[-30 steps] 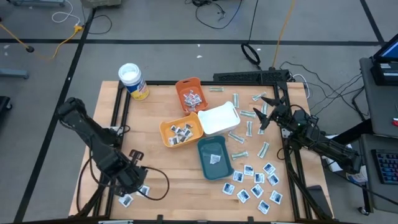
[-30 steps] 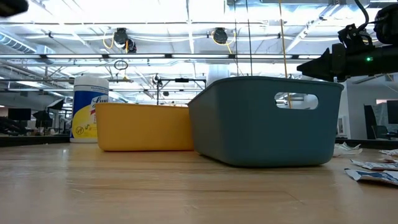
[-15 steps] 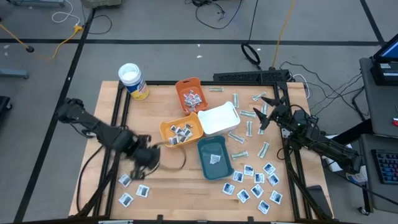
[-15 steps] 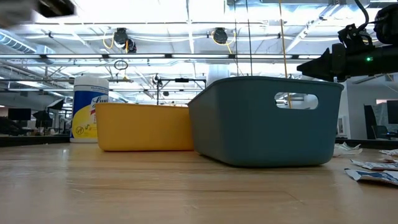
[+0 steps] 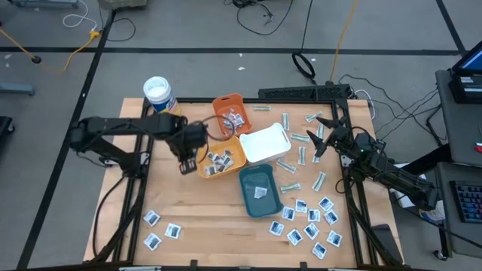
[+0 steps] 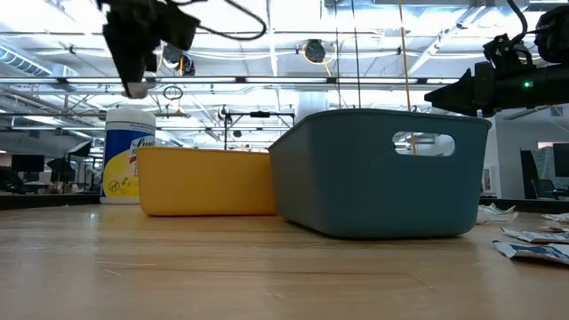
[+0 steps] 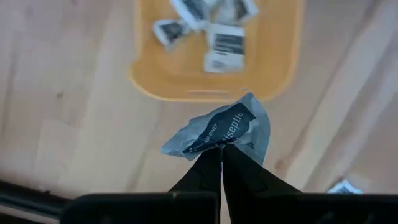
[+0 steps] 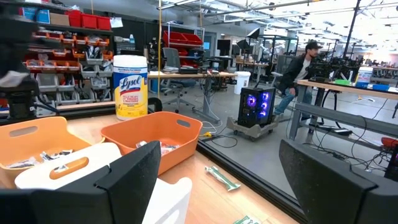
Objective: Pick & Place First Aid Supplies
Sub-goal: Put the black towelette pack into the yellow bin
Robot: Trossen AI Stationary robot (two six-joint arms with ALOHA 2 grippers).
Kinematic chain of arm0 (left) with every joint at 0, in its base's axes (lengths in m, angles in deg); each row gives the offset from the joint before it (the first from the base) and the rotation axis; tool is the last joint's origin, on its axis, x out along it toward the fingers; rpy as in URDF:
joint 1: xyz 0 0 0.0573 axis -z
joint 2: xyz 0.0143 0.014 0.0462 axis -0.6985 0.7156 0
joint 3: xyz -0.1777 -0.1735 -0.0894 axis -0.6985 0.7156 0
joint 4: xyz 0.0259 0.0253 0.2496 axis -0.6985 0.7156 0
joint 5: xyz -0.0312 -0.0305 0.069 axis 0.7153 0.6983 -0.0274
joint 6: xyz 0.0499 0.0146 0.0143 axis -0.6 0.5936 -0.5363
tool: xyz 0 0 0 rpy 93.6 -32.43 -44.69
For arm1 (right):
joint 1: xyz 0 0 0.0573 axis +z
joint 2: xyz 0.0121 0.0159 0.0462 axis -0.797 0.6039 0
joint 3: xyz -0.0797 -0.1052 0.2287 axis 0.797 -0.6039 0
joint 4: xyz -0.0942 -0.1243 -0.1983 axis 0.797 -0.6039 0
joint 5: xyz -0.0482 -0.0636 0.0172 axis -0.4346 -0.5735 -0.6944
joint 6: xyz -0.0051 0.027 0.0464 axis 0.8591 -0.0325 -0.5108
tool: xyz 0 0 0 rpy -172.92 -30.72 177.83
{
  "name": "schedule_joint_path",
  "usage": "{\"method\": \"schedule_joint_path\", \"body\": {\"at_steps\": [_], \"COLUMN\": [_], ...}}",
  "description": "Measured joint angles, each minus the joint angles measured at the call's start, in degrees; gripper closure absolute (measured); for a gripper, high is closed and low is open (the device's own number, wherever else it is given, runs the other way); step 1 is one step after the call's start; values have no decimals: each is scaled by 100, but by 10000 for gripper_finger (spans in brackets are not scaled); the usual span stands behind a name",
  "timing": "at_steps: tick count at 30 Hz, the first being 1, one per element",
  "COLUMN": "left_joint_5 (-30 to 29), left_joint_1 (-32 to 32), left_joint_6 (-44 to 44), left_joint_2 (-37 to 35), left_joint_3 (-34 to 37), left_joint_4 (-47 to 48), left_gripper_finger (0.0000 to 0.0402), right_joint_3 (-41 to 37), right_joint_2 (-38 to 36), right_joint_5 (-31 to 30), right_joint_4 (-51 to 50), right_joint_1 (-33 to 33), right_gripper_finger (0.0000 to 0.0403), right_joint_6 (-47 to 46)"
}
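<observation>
Left gripper (image 7: 221, 146), fingers pinched on a crumpled sachet (image 7: 221, 129), just beside yellow-orange tray (image 5: 223, 159); right gripper (image 5: 322, 134), spread wide, well apart beyond tray.

"Lysol" on canister (image 8: 130, 86); "septic" on packet (image 7: 222, 130)

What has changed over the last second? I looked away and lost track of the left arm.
The left gripper, shut on a sachet, swung from the table's near-left corner, by the loose sachets there, up to the yellow tray. The right gripper stayed open and hovering over the strips; trays and canister unmoved.
</observation>
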Motion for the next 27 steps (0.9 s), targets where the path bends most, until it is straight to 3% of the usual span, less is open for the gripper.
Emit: {"method": "schedule_joint_path", "body": {"at_steps": [6,22,27], "left_joint_5": [12,75,86], "left_joint_1": [-437,-454,-454], "left_joint_6": [-26,152,102], "left_joint_2": [288,2381,2500], "left_joint_3": [1,2,2], "left_joint_4": [-341,-1880,-2006], "left_gripper_finger": [400,399,373], "right_joint_3": [0,0,0], "right_joint_2": [0,2,2], "right_joint_5": [0,0,1], "right_joint_4": [1,1,1], "right_joint_1": [0,0,2], "right_gripper_finger": [80,80,80], "right_joint_6": [0,-1,0]}}
